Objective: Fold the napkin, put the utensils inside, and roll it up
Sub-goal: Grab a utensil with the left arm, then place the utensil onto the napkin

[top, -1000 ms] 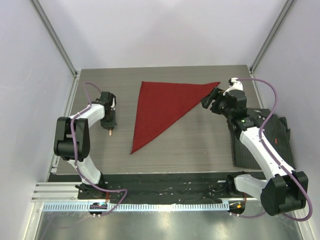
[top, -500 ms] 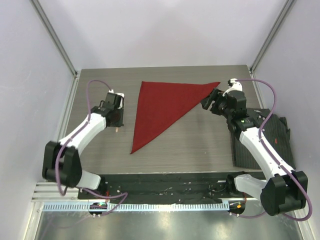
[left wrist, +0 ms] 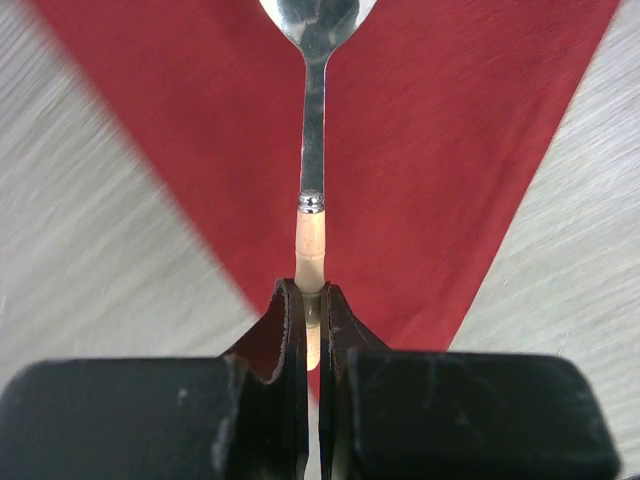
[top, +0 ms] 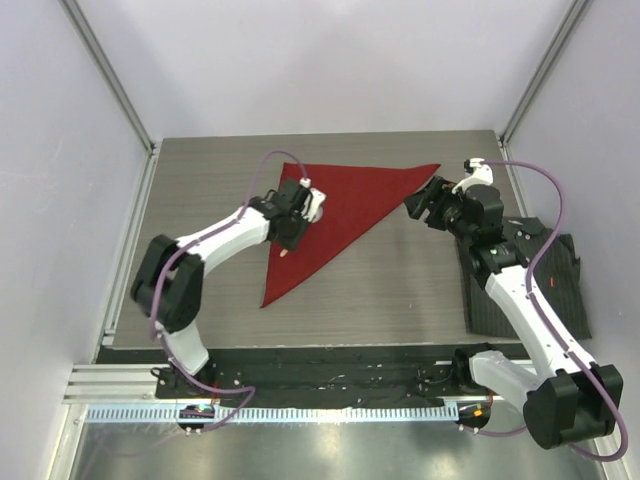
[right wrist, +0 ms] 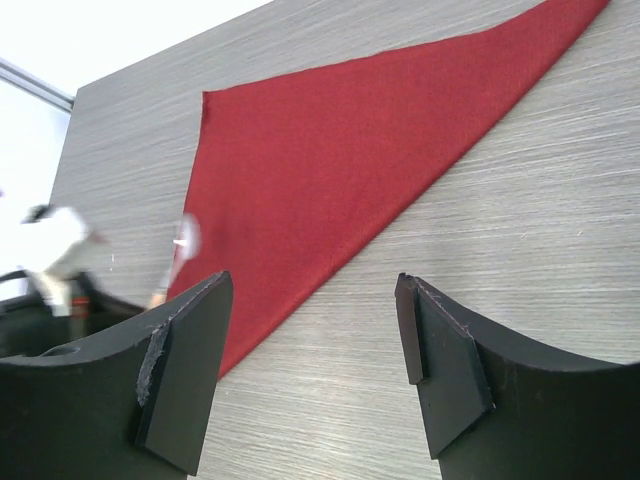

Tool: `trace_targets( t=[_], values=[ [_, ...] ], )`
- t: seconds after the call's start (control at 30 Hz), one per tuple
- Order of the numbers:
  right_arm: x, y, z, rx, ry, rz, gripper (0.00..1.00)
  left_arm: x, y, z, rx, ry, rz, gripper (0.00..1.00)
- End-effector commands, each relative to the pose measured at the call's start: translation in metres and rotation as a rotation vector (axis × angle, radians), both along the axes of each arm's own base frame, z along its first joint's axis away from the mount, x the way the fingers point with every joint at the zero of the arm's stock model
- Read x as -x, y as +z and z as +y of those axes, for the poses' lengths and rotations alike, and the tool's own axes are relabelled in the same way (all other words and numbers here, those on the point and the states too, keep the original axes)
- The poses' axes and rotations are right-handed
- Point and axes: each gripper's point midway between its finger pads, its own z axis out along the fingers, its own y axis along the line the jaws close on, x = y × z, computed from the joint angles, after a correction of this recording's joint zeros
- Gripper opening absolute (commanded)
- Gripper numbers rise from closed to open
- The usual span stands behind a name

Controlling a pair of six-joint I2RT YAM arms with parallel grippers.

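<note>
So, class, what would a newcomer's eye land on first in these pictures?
The deep-red napkin, folded into a triangle, lies in the middle of the grey table. The left pincer is shut on a wooden-handled spoon above the napkin's left edge. The right pincer hangs open by its right corner.

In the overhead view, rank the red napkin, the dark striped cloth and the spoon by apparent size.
Tied first: napkin and dark striped cloth, too close to rank; the right arm covers some cloth.
Last: spoon, smallest.

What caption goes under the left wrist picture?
Left gripper holding a spoon by its tan handle above the red napkin.
</note>
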Motion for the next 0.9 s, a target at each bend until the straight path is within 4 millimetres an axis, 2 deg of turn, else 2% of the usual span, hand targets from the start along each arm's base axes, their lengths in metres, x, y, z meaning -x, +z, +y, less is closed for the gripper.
trace_targets(
  t=[0.0,0.03,0.1,0.17,0.23,0.27,0.33,0.47,0.5,0.57,0.63,0.7,0.73,0.87],
  values=[
    [-0.002,0.016,-0.004,-0.005,-0.011,-0.059,0.75,-0.015,0.001,-0.045,0.001,-0.166,-0.013,0.0],
    [-0.002,0.017,-0.004,-0.005,-0.01,-0.06,0.75,-0.022,0.005,-0.054,0.005,-0.179,-0.024,0.0],
    [-0.002,0.015,-0.003,-0.005,-0.008,-0.054,0.75,-0.025,-0.01,-0.061,-0.012,-0.199,0.007,0.0],
    [-0.003,0.014,-0.003,-0.001,-0.006,-0.052,0.75,-0.033,-0.006,-0.072,0.01,-0.215,-0.001,0.0],
    [-0.005,0.011,-0.004,0.004,-0.009,-0.045,0.75,-0.037,-0.016,-0.077,-0.001,-0.229,0.025,0.0],
    [-0.006,0.011,-0.005,0.006,-0.012,-0.044,0.75,-0.04,-0.013,-0.088,0.027,-0.25,0.026,0.0],
    [-0.006,0.01,-0.006,0.009,-0.012,-0.042,0.75,-0.04,-0.024,-0.092,0.018,-0.262,0.056,0.0],
    [-0.008,0.007,-0.007,0.016,-0.017,-0.034,0.75,-0.046,-0.028,-0.108,0.041,-0.286,0.068,0.0],
    [-0.009,0.006,-0.008,0.019,-0.016,-0.032,0.75,-0.05,-0.023,-0.114,0.05,-0.291,0.055,0.0],
    [-0.01,0.004,-0.008,0.022,-0.02,-0.028,0.75,-0.051,-0.029,-0.12,0.05,-0.3,0.069,0.0],
    [-0.011,0.003,-0.009,0.025,-0.022,-0.025,0.76,-0.059,-0.022,-0.128,0.063,-0.301,0.052,0.0],
    [-0.012,0.0,-0.009,0.03,-0.023,-0.019,0.76,-0.059,-0.029,-0.133,0.072,-0.301,0.076,0.0],
    [-0.011,-0.001,-0.01,0.033,-0.023,-0.018,0.76,-0.062,-0.024,-0.139,0.086,-0.306,0.067,0.0],
    [-0.012,-0.001,-0.012,0.04,-0.032,-0.021,0.76,-0.063,-0.036,-0.145,0.077,-0.312,0.087,0.0]
  ],
)
